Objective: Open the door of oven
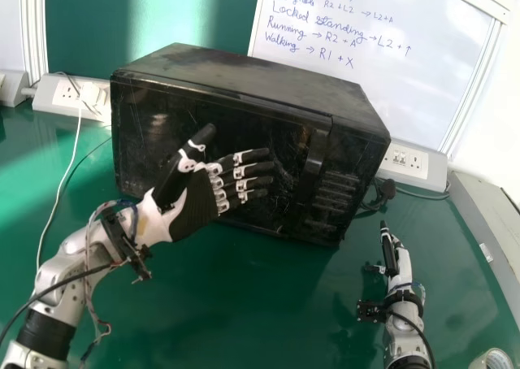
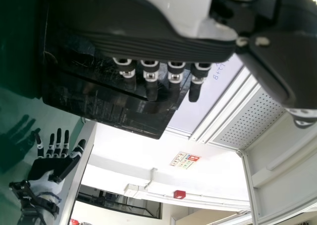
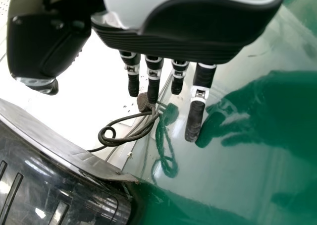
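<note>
Head view: nearest, the right hand (image 1: 399, 266), fingers straight and spread; then the left hand (image 1: 193, 206), fingers extended slightly apart, thumb raised, before the closed door of the black microwave oven (image 1: 244, 76) on the green table (image 1: 219, 304); behind, a whiteboard (image 1: 390, 84).

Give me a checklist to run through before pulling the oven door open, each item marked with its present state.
1. Door shut, ready to be opened: ok.
2. Left hand on the handle: not ok; in the head view its fingertips end to the left of the handle.
3. Left fingers hooked round the handle: not ok; they are straight.
4. Door's likely swing path free: not ok; the left hand is in front of the door.
5. Right hand away from the door: ok, beyond the oven's right side.
6. Oven steady enough to pull against: cannot tell.
</note>
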`<state>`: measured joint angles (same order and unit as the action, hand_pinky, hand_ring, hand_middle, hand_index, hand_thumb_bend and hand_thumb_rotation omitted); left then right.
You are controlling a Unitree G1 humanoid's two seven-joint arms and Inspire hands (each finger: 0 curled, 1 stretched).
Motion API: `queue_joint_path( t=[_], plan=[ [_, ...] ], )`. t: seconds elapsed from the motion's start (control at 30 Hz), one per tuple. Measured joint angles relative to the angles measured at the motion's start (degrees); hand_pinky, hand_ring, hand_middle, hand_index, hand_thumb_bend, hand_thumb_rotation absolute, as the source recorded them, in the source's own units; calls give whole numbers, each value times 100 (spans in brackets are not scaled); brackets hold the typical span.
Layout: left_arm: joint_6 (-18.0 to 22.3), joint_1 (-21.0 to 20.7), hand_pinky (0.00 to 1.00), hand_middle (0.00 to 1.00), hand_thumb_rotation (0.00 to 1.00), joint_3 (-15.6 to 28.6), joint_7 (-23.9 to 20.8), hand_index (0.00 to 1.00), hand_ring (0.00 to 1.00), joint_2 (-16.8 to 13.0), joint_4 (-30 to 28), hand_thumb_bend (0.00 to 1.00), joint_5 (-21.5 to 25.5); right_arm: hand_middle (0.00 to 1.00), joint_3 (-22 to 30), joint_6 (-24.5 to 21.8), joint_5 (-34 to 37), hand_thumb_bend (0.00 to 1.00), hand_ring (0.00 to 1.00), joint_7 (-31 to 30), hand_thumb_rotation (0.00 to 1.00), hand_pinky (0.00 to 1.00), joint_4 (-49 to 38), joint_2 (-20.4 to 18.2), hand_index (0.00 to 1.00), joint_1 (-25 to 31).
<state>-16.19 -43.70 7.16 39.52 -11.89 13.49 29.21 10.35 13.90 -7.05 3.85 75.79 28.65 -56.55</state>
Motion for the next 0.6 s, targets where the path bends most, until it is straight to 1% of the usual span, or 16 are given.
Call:
queue_joint_path(
  t=[0.07,0.1,0.17,0.27,0.33,0.4,0.47,0.53,0.6],
  plan=[
    [63,-55,100,100,94,-9,10,100,100,10,88,100,-103,93,0,-2,-4,80,90,24,100,80,0,-4,96,0],
    [100,-78,100,100,94,-15,17,100,100,16,139,100,-118,93,-2,-5,-8,78,90,37,100,80,0,-4,96,0],
    [240,-135,100,100,94,-34,60,100,100,39,312,100,-186,92,-11,-18,-25,76,89,64,100,80,0,-5,95,-2],
    [419,-252,100,100,94,-77,110,100,100,77,610,100,-270,92,-14,-48,-28,78,90,77,100,81,0,-4,96,-8],
    [511,-320,100,100,95,-93,132,100,100,109,805,100,-331,92,-31,-54,-40,77,89,87,100,80,-1,-4,95,-11],
    [611,-379,100,100,95,-98,131,100,100,154,993,100,-370,93,-57,-54,-47,75,90,102,100,83,-1,-3,95,-13],
    [745,-459,100,100,95,-102,122,100,100,203,1189,100,-445,93,-60,-54,-47,74,90,110,100,82,-1,-3,95,-13],
    [884,-526,100,100,95,-104,120,100,100,245,1369,100,-505,94,-57,-54,-43,74,91,110,100,83,-1,-4,95,-13],
    [967,-596,100,100,96,-107,122,100,100,264,1546,100,-570,93,-62,-54,-44,77,90,111,100,81,-1,-4,95,-14]
  ],
)
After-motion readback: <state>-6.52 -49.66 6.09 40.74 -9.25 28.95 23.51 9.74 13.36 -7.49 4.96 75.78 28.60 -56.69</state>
